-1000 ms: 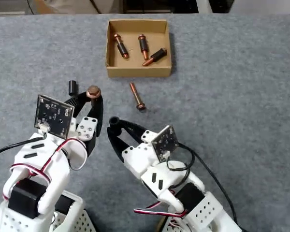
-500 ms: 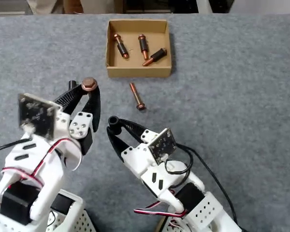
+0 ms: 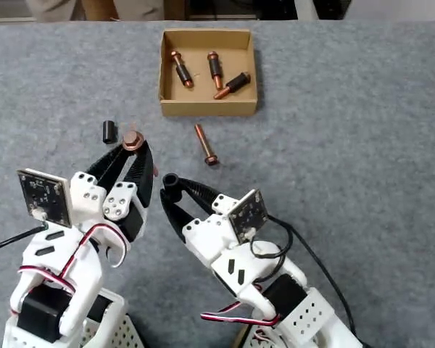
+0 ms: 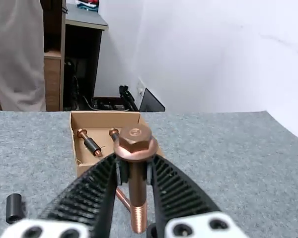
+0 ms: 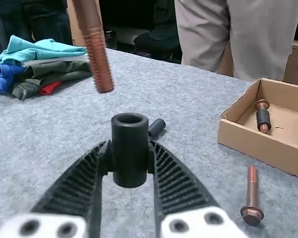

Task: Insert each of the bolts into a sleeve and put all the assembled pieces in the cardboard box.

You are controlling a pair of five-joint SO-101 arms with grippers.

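Note:
My left gripper is shut on a copper bolt, held upright with its hex head on top. My right gripper is shut on a black sleeve, its open bore facing up. The bolt's threaded tip hangs above and to one side of the sleeve, apart from it. A loose bolt and a loose sleeve lie on the grey mat. The cardboard box holds three assembled pieces.
Folded clothes lie at the mat's far side in the right wrist view. A person's legs stand behind the table. Open mat lies to the right of the box and arms.
My left arm raised the bolt slightly, keeping it in about the same place. The right arm kept still.

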